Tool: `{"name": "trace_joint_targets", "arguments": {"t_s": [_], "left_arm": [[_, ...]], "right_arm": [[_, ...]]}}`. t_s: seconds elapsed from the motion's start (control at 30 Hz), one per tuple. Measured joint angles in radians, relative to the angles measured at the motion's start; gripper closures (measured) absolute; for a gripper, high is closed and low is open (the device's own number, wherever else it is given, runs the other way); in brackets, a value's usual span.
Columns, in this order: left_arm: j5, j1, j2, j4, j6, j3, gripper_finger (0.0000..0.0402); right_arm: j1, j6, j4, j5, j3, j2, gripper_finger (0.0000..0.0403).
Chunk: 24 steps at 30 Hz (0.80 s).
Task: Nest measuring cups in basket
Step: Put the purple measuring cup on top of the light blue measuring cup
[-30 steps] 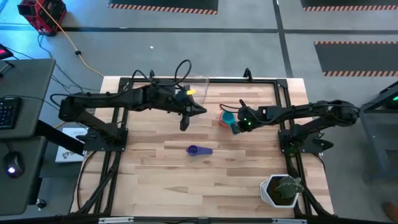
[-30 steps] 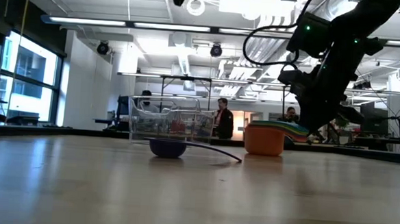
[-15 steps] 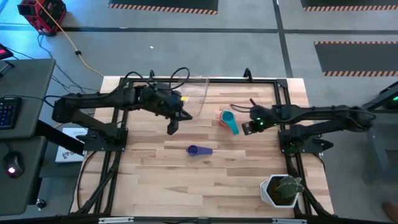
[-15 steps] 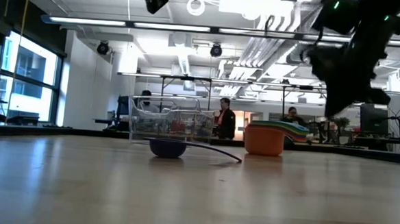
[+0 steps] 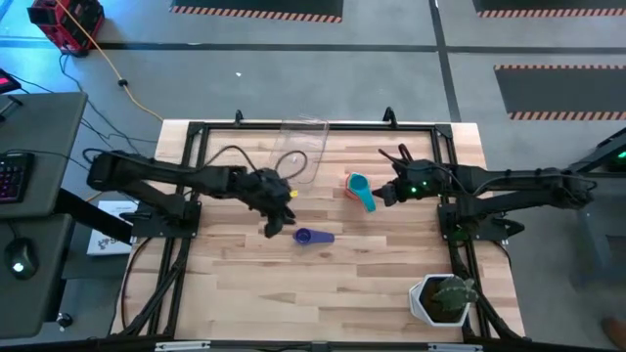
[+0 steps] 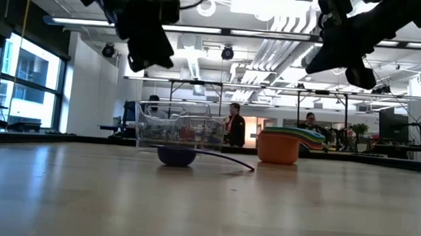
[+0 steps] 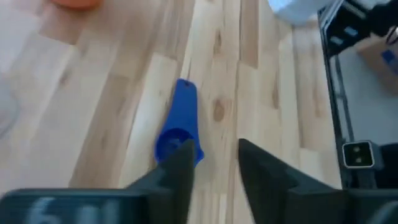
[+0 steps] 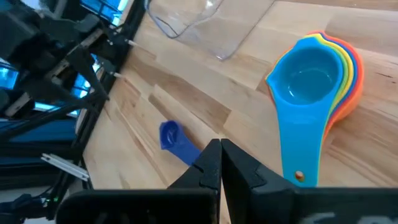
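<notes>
1. The nested stack of measuring cups (image 5: 359, 189) lies on the bare wood of the table (image 5: 372, 274), right of centre. The teal cup sits on top with its handle pointing toward the table's near edge, and yellow, orange and other rims show fanned beneath it. The stack is not in the basket.

2. One small blue-purple cup (image 5: 313, 236) lies alone near the middle of the table, well apart from the stack. In the low view it rests bowl-down with its handle slanting to the wood.

3. The basket (image 5: 301, 152), clear plastic, stands at the far side of the table, left of the stack and apart from it. I can make out no cup inside it.

4. The left gripper (image 5: 275, 221) hangs above the table just beside the lone cup, on its left. In the left wrist view its fingers stand parted with a gap between them, the cup lying ahead of them; it holds nothing.

5. The right gripper (image 5: 384, 196) hovers just to the right of the stack, raised off the table in the low view. Its fingers are pressed together and empty.

6. By my reading, most of the nesting is done, but two things remain: the lone cup has to join the stack, and the whole set has to go into the basket.
</notes>
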Motion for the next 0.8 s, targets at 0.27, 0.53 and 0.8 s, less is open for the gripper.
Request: {"name": "trace_joint_targets", "arguments": {"t_s": [0.27, 0.53, 0.8], "left_arm": [[-0.084, -0.03, 0.219, -0.047, 0.042, 0.062, 0.0173], [-0.091, -0.031, 0.377, 0.016, -0.008, 0.063, 0.017], [-0.115, -0.074, 0.426, 0.045, 0.048, 0.064, 0.0216]], "right_arm": [[0.0, -0.003, -0.03, -0.007, 0.0, 0.001, 0.0402], [0.0, -0.026, -0.04, 0.013, 0.0, 0.001, 0.0402], [0.0, -0.042, -0.044, 0.018, 0.0, 0.001, 0.0402]]}}
